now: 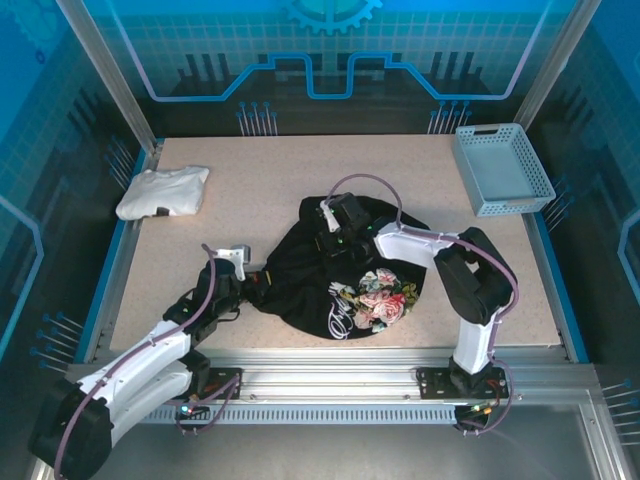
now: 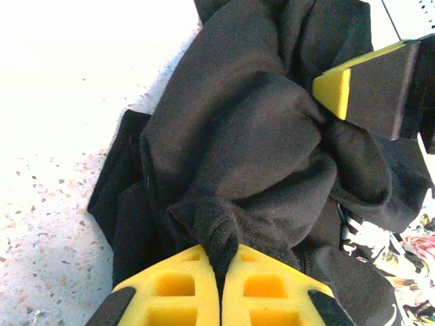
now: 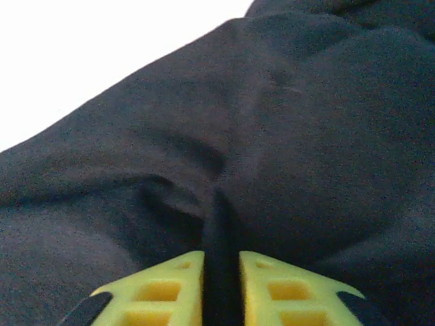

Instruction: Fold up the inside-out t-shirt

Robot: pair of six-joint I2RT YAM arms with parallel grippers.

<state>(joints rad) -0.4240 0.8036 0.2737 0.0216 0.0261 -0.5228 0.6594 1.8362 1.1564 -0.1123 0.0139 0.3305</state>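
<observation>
since the inside-out t-shirt [image 1: 300, 282] is lying bunched at the middle of the table [image 1: 250, 170], soft and limp, it is likely sagging wherever unsupported, so hems and shoulder seams are looking like the best holds; the left gripper [image 2: 221, 257] is pinching a fold at its left edge, the right gripper [image 3: 221, 263] is clamping a ridge near its far side

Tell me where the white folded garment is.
Top view: the white folded garment lies at the far left, apart from the black t-shirt, opposite the blue basket.
</observation>
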